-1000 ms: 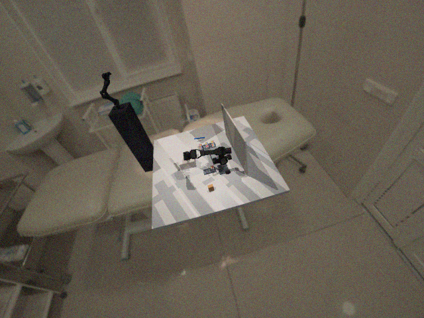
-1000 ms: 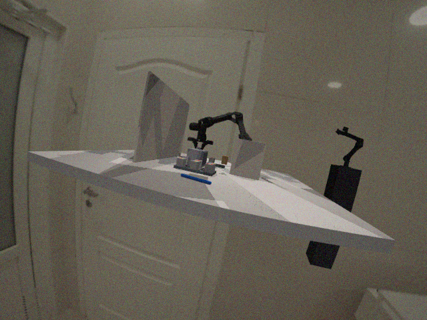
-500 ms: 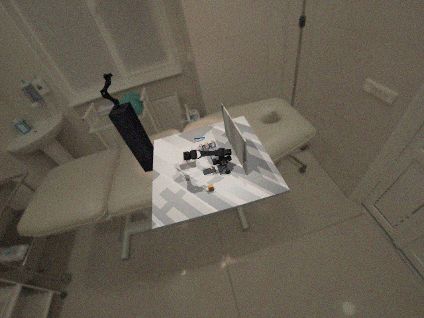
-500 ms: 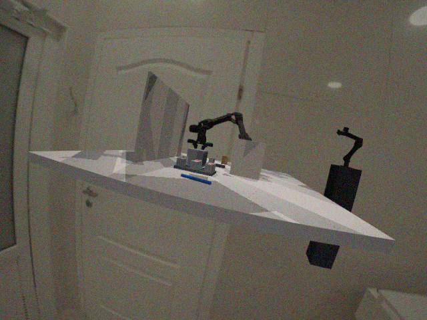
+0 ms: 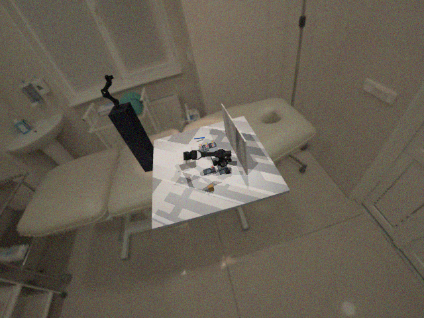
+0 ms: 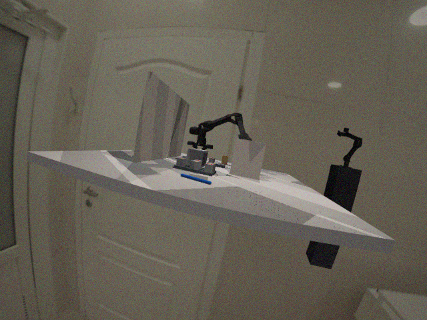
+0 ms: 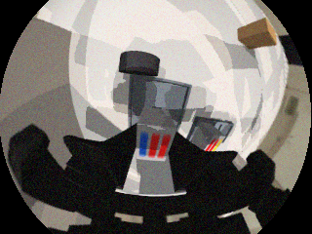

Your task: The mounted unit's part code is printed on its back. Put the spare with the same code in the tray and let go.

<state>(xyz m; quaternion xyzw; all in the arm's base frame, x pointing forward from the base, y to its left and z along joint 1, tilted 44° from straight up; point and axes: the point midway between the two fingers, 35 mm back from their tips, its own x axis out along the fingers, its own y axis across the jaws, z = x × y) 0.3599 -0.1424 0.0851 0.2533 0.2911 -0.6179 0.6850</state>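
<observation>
My gripper (image 7: 154, 127) (image 6: 199, 147) is shut on a grey unit (image 7: 154, 146) with one blue and two red stripes, held above a dark-rimmed grey tray (image 7: 169, 95) (image 5: 224, 169). The gap below the unit is hard to judge. A second dark-rimmed holder (image 7: 224, 128) (image 5: 207, 171) lies beside the tray, with red and yellow stripes showing at it; the gripper partly hides it in the wrist view. Several small grey units (image 6: 196, 163) stand on a dark base (image 6: 189, 169), with a taller grey block (image 6: 197, 154) behind them. No printed part code is readable.
A black cylinder (image 7: 139, 63) stands beside the tray. An orange-brown block (image 7: 257, 34) (image 5: 210, 188) (image 6: 225, 159) lies farther off. A tall upright panel (image 5: 236, 142) (image 6: 159, 119), a lower pale panel (image 6: 247, 159) and a blue rod (image 6: 195, 179) (image 5: 199, 138) are on the table.
</observation>
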